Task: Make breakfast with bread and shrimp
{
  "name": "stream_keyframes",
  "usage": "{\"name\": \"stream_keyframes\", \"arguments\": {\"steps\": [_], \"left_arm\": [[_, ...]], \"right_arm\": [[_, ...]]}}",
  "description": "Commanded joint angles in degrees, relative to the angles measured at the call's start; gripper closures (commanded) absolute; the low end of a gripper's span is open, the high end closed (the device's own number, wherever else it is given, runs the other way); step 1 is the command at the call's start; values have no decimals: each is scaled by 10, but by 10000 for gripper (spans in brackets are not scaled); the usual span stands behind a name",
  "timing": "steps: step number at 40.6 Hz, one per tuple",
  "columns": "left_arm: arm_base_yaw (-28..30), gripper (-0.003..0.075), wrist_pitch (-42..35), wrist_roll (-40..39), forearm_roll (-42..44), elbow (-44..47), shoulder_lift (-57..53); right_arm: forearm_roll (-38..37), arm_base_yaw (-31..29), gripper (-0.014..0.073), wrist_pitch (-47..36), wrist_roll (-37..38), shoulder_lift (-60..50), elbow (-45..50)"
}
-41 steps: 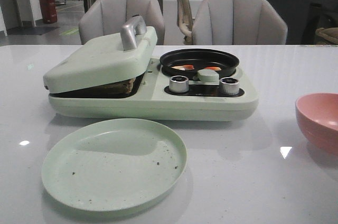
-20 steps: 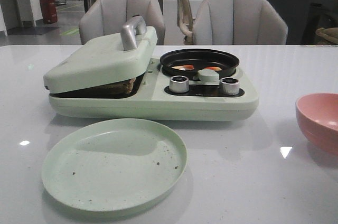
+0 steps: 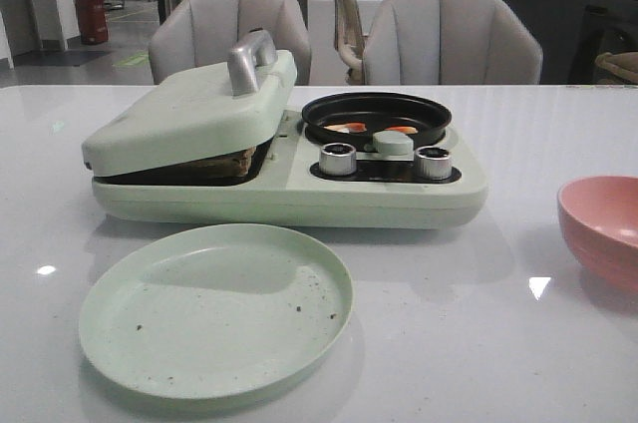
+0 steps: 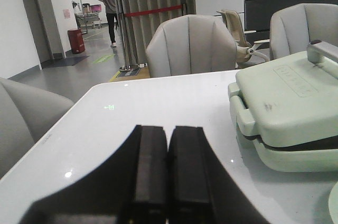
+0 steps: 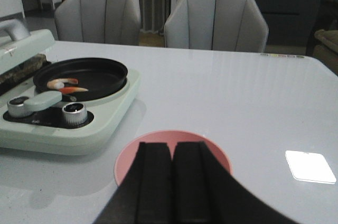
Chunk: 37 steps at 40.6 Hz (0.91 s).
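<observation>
Both arms are held back from the green breakfast maker (image 3: 289, 179), so this looks like the wait while the food cooks. The left gripper (image 4: 168, 171) has its pads pressed together with nothing between them, and the right gripper (image 5: 171, 182) is the same, closed on air above the pink bowl (image 5: 127, 163).

The bread (image 3: 224, 162) sits in the grill half of the breakfast maker, a brown edge peeping out under the lid (image 3: 189, 109), which rests tilted on it rather than flat (how many slices are under there I cannot tell). The shrimp (image 3: 349, 128) lie in the black pan (image 3: 377, 114) on the other half of the breakfast maker, behind the two knobs (image 3: 337, 159); I can make out two or three orange-and-white pieces.

The green plate (image 3: 214, 308) just in front of the breakfast maker holds only a few dark crumbs. The pink bowl, well off to the pan side, shows nothing inside from here.

My guess is that the next move is to open the left gripper, take the metal handle (image 3: 249, 59) on the lid and swing it up, so the bread can come out onto the plate. The shrimp would follow.
</observation>
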Motion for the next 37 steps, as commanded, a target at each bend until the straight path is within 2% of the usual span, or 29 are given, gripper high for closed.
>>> {"name": "stream_keyframes", "arguments": {"steps": [1,37], "left_arm": [[0,619,-56,-2,-5,4,-12],[0,619,-56,-2,-5,4,-11]], "right_arm": [[4,-12,558,-58,-4,-27,-8],[5,-17,558,-69,-4,-48,-8]]}}
